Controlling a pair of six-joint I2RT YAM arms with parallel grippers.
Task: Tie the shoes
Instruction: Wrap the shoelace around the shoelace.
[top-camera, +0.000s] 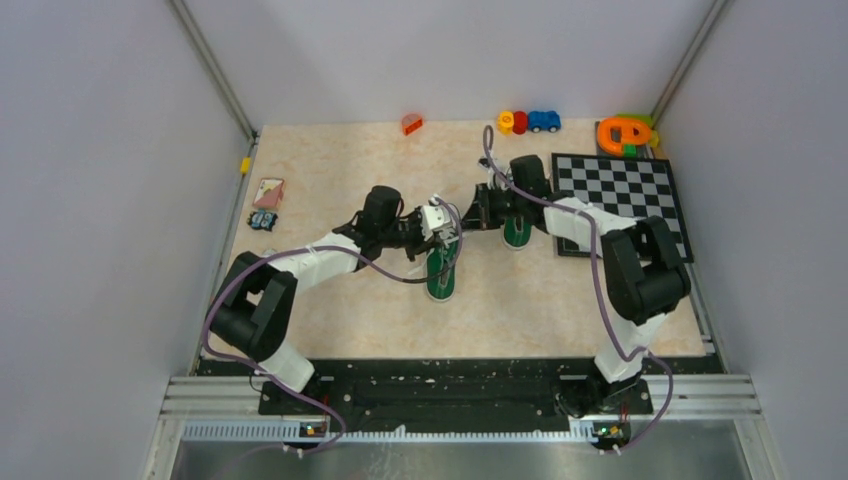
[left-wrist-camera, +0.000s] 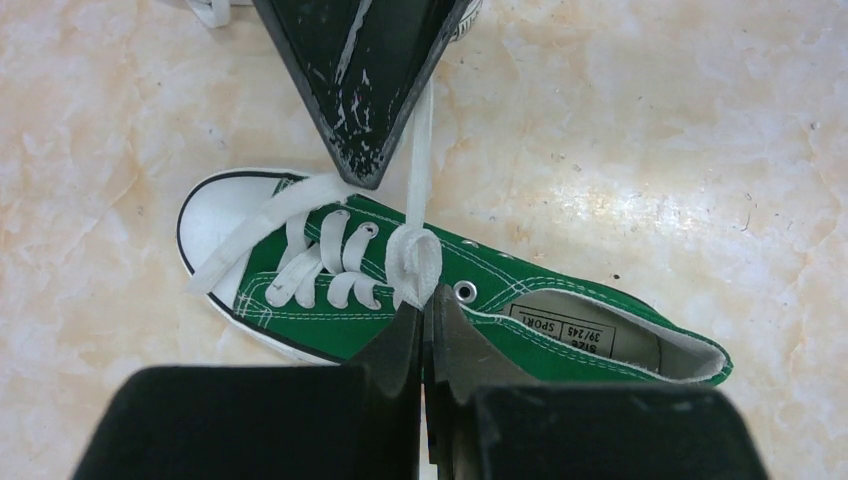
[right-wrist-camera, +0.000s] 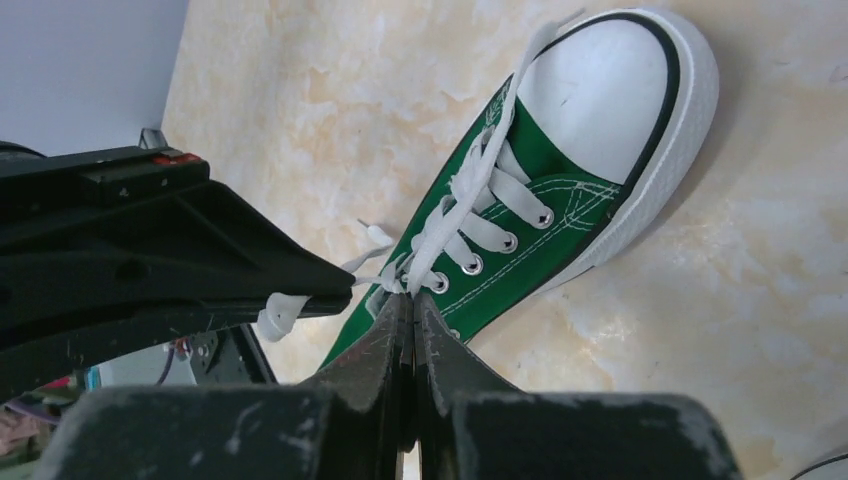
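The left gripper (left-wrist-camera: 422, 308) is pinching fully shut on a lace loop (left-wrist-camera: 414, 256) of the nearer shoe (top-camera: 440, 274), which is lying well left of the checkerboard (top-camera: 620, 190). The right gripper (right-wrist-camera: 410, 300) is clamping shut on a lace strand (right-wrist-camera: 438, 228). The farther shoe (top-camera: 517, 234) is sitting just left of the checkerboard.

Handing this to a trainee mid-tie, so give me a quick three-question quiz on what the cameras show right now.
1. True or false: the left end effector and the right end effector are both shut on the white lace of one green shoe.
2. What lies flat at the far right of the table? A) a book B) a checkerboard C) a plate
3. Fill in: the other shoe lies beneath the ___ arm.
Key: 1 true; 2 B; 3 right.
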